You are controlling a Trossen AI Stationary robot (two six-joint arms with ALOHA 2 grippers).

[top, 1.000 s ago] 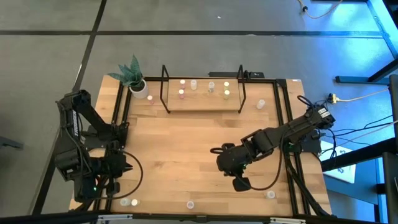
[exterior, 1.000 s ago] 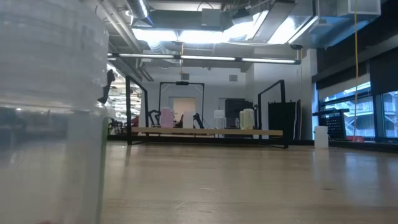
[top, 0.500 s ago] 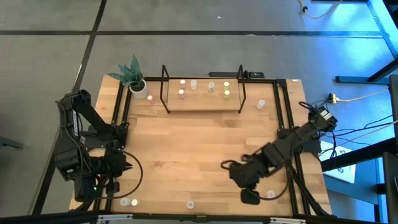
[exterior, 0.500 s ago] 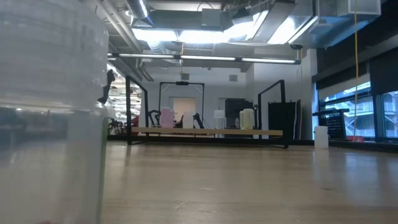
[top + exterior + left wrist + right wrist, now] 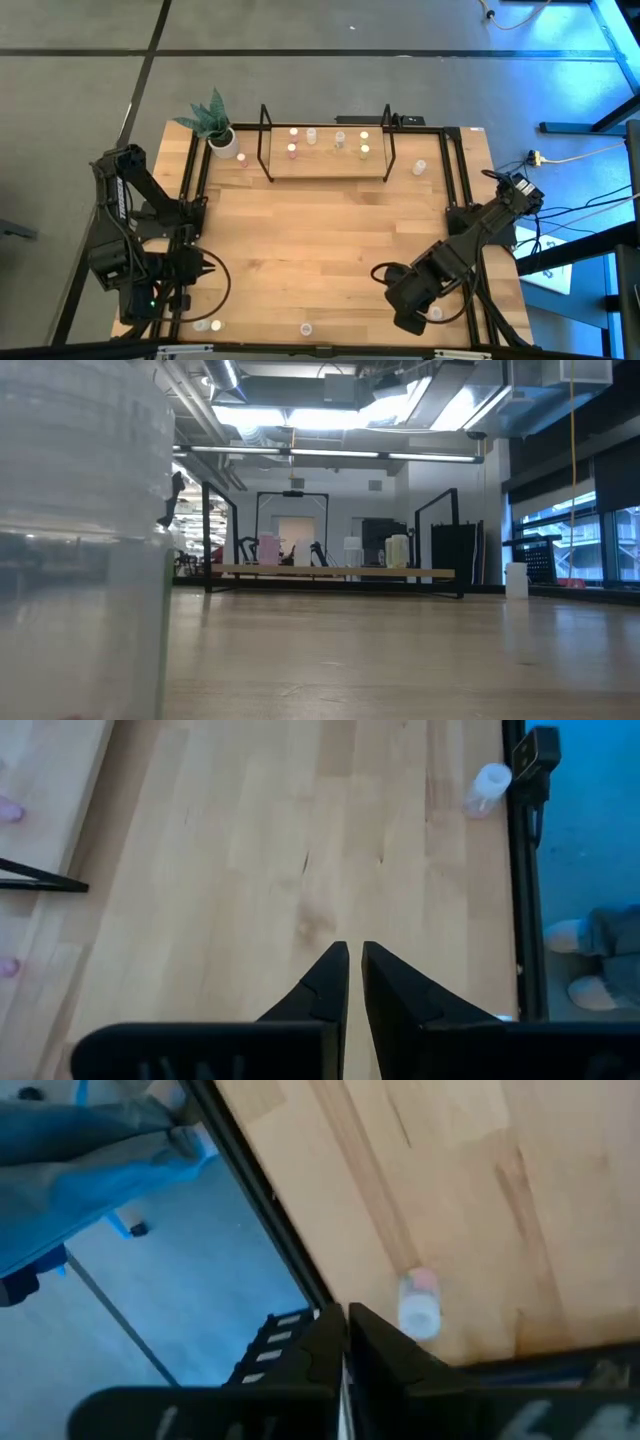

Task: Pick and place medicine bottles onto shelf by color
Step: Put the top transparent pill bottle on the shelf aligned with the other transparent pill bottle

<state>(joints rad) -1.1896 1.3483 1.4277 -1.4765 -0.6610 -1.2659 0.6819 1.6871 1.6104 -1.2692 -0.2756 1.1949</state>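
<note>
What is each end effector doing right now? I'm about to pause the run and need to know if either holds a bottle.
Left end effector: closed, holding nothing.
Right end effector: closed, empty, well above a pink-topped bottle.

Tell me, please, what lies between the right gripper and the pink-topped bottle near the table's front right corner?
Nothing: in the right wrist view only bare wood separates the right gripper from the pink-topped bottle, which is well below its fingertips.
</note>
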